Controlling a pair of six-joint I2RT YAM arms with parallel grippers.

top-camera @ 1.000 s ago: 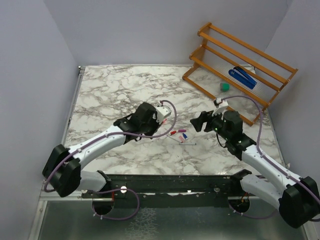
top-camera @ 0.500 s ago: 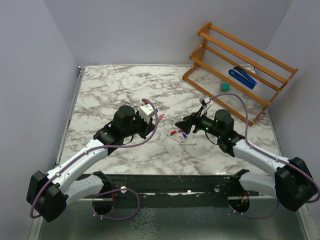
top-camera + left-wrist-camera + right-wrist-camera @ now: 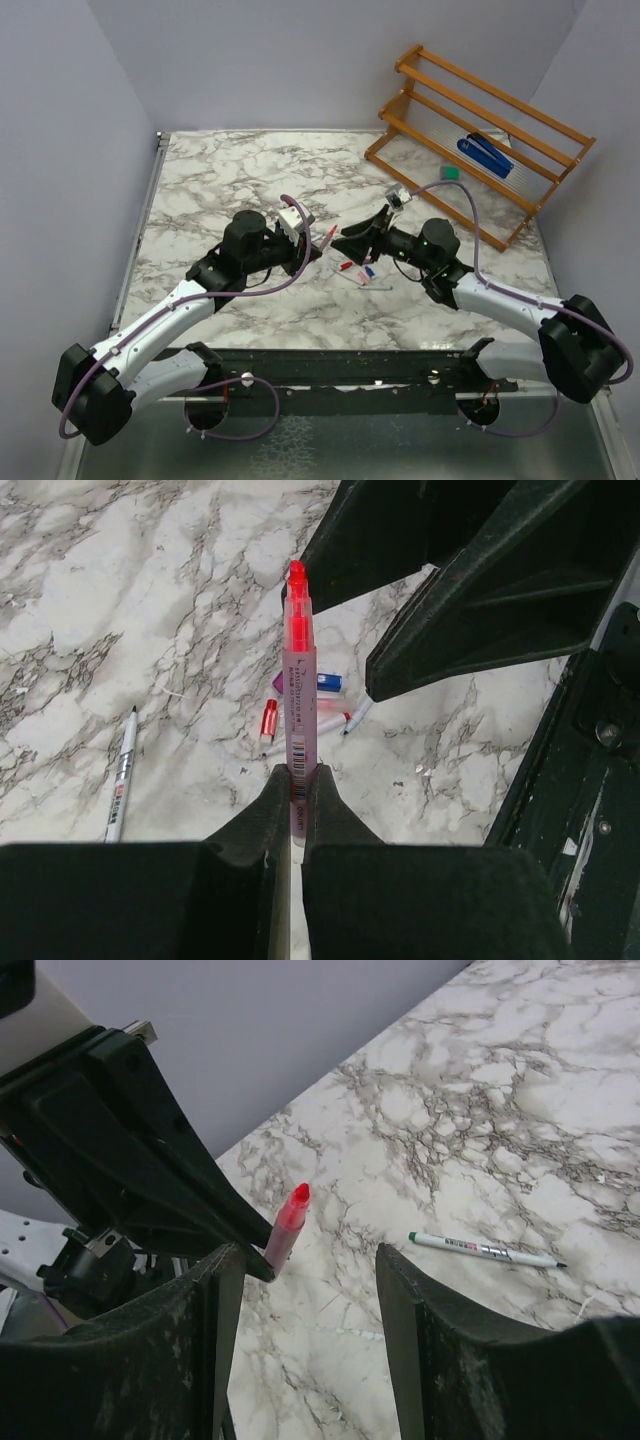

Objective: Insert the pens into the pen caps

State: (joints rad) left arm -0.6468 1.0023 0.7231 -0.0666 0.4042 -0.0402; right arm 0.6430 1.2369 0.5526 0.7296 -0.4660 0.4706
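My left gripper (image 3: 308, 250) (image 3: 296, 776) is shut on a pink-bodied pen with a bare red tip (image 3: 298, 670), which points up and toward the right arm (image 3: 328, 237). My right gripper (image 3: 352, 240) (image 3: 307, 1258) is open and empty, its jaws facing that pen's tip (image 3: 288, 1223) from close by. On the table below lie a red cap (image 3: 269, 720) (image 3: 345, 266), a blue cap (image 3: 328, 682) (image 3: 368, 270), a pink cap (image 3: 279, 684) and a thin white pen (image 3: 376, 284). Another thin white pen (image 3: 120, 776) (image 3: 485, 1249) lies apart on the marble.
A wooden rack (image 3: 480, 130) stands at the back right, holding a blue stapler-like object (image 3: 485, 155). A small green block (image 3: 450, 173) sits by its foot. The marble table (image 3: 220, 180) has walls on its left and back.
My right gripper has swung left and now faces the left gripper. My left gripper has drawn back a little and lifted the red-tipped pen to point at it.
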